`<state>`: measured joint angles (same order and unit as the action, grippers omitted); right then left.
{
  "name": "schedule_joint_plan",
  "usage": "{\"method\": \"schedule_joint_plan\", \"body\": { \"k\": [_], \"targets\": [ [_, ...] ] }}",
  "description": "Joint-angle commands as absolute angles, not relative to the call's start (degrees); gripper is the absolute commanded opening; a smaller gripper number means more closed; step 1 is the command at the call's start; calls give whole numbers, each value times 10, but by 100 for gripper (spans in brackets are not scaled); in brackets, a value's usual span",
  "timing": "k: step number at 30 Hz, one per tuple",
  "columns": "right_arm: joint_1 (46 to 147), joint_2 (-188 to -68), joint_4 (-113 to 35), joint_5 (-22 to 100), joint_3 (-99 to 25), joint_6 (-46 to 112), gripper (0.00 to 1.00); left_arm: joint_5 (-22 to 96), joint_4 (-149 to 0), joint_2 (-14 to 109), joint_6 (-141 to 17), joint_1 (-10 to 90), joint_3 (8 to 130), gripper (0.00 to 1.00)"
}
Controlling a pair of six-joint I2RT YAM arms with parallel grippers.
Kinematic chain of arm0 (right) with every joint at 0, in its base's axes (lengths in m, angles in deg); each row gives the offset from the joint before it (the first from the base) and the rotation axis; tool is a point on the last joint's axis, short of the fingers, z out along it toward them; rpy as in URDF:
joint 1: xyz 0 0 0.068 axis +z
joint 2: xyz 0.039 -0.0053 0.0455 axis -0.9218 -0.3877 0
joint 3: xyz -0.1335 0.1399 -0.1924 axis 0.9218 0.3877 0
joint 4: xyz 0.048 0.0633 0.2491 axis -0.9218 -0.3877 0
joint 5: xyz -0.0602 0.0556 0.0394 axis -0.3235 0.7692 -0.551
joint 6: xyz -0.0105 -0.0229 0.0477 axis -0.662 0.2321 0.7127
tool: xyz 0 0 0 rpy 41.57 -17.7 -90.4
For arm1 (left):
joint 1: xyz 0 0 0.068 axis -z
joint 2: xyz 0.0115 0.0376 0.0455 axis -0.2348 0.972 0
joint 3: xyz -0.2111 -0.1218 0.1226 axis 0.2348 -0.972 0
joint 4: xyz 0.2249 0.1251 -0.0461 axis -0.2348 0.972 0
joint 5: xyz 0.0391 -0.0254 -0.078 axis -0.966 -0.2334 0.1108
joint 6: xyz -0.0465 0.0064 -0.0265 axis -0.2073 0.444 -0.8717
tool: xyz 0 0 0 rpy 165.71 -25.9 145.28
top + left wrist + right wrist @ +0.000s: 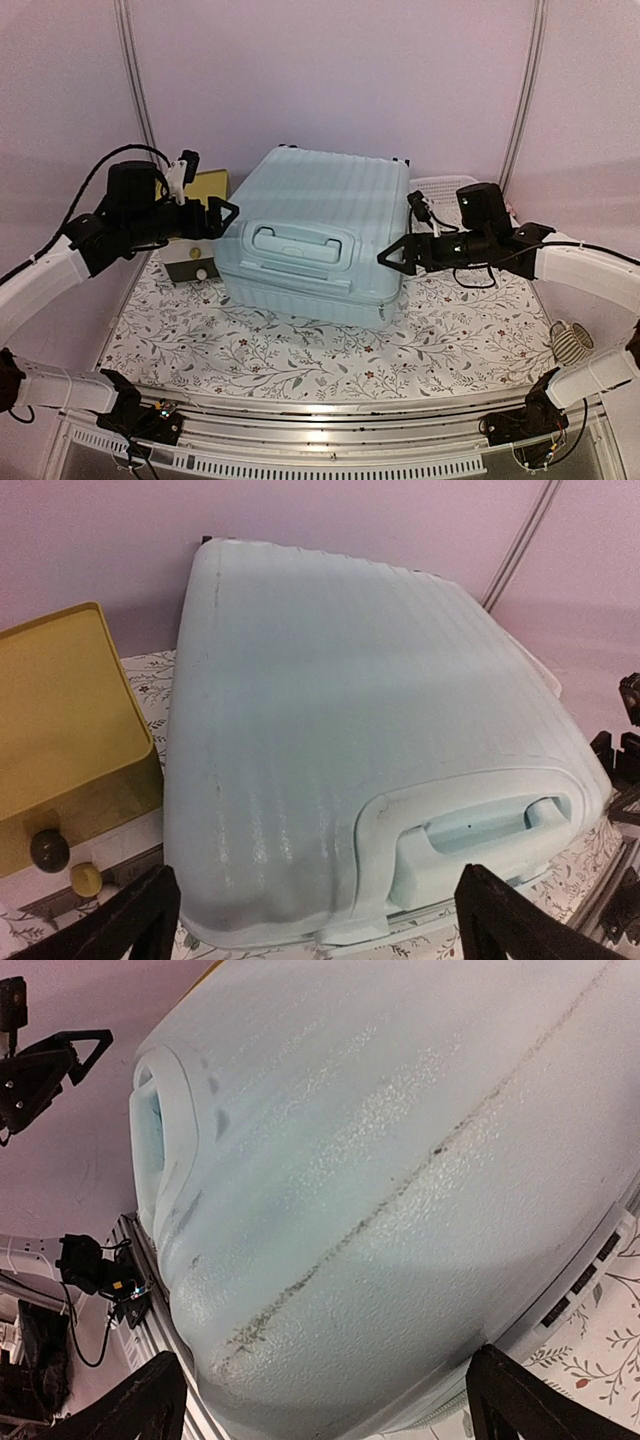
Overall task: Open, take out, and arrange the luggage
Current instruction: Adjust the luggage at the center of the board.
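Luggage: large pale mint-blue hard-shell ribbed suitcase (318,215), lying flat and closed at the centre of the table, between the two arms.
Handle: moulded mint handle (300,243) on the side that faces the arm bases.
Surface: white floral-print table cover (300,355) under the luggage.
Left gripper (225,215): black fingers spread wide, released, holding nothing; positioned just beside the luggage's left side.
Right gripper (393,257): fingers spread wide, released, holding nothing; positioned just beside the luggage's right near corner.
Contact: cannot tell whether either gripper touches the shell.
Left neighbour: small yellow-topped drawer box (60,720) with round knobs, just beside the luggage.
Right neighbour: white lattice plastic basket (440,187), behind the right gripper.
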<state>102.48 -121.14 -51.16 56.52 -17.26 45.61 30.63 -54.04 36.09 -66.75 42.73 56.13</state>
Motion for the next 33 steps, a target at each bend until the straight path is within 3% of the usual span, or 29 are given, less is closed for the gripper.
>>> {"method": "schedule_joint_plan", "body": {
  "k": [1, 8, 16, 21, 33],
  "targets": [
    [1078, -1228, -474, 629, -187, 449, 99, 298, -510, 326, -695, 429, 539, 98],
    [1108, -1211, -515, 602, -215, 390, 99, 303, -518, 300, -730, 424, 488, 98],
    [967, -1188, -519, 619, -223, 422, 99, 322, -544, 296, -757, 414, 463, 98],
    [957, -1242, -518, 622, -242, 447, 99, 308, -547, 286, -768, 403, 455, 98],
    [1114, -1342, -471, 665, -296, 455, 99, 263, -540, 249, -780, 375, 440, 98]
  ]
}}
